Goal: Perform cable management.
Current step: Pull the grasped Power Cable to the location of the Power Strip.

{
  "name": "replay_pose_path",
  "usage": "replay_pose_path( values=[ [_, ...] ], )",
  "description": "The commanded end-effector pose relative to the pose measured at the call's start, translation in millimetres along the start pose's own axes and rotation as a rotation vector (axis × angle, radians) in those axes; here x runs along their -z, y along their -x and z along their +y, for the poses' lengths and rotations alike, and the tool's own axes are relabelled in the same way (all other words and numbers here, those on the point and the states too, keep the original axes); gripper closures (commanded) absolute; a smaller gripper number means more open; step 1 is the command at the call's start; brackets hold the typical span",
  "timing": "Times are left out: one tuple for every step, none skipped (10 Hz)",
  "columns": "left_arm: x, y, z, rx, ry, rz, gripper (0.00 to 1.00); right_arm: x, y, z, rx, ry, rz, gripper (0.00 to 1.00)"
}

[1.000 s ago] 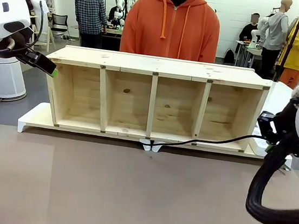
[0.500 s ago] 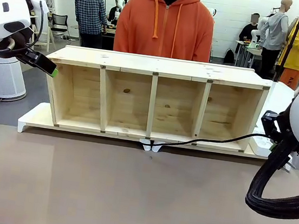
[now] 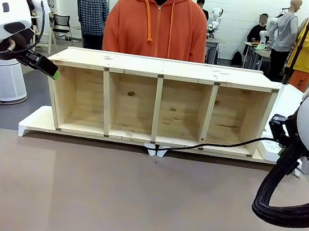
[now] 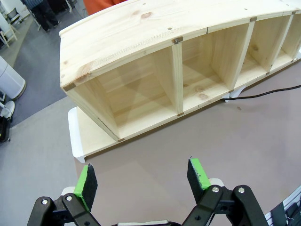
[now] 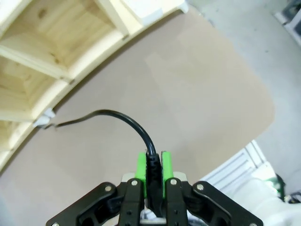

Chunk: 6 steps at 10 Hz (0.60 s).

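On the table (image 3: pixel 132 203) stands the wooden shelf (image 3: pixel 159 102), 4 bays. The cable (image 3: pixel 224 144) runs from its front middle along the base to the right end, where the right gripper (image 5: pixel 153 160) is clamped on it (right wrist view makes the grip plain; front view gives the run). The left gripper (image 4: pixel 143 181) hangs apart, empty. Likely step: routing the held end; next, guide slack without tugging.

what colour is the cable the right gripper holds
Black. The cable shows best in the right wrist view.
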State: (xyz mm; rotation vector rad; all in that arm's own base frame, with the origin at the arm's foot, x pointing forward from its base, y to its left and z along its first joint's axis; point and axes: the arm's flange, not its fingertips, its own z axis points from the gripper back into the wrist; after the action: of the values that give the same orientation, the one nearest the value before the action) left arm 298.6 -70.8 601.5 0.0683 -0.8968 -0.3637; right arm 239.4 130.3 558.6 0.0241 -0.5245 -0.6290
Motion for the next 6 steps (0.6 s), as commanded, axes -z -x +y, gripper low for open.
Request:
replay_pose_path(
  values=[
    [1.0, 0.4, 0.0, -0.011, -0.002, -0.008, 0.00, 18.3, -23.0, -46.0, 0.082, 0.096, -0.076, 0.84],
    [1.0, 0.4, 0.0, -0.011, -0.002, -0.008, 0.00, 18.1, -38.6, -71.8, 0.106, 0.106, -0.074, 0.84],
    [1.0, 0.4, 0.0, -0.011, -0.002, -0.008, 0.00, 16.2, -50.0, -89.9, 0.091, 0.099, -0.066, 0.84],
    [1.0, 0.4, 0.0, -0.011, -0.002, -0.008, 0.00, 16.1, -59.9, -102.0, 0.057, 0.103, -0.057, 0.84],
    [1.0, 0.4, 0.0, -0.011, -0.002, -0.008, 0.00, 16.5, -70.3, -108.1, 0.040, 0.100, -0.031, 0.84],
    [1.0, 0.4, 0.0, -0.011, -0.002, -0.008, 0.00, 16.7, -82.5, -113.6, 0.027, 0.108, -0.026, 0.84]
  ],
)
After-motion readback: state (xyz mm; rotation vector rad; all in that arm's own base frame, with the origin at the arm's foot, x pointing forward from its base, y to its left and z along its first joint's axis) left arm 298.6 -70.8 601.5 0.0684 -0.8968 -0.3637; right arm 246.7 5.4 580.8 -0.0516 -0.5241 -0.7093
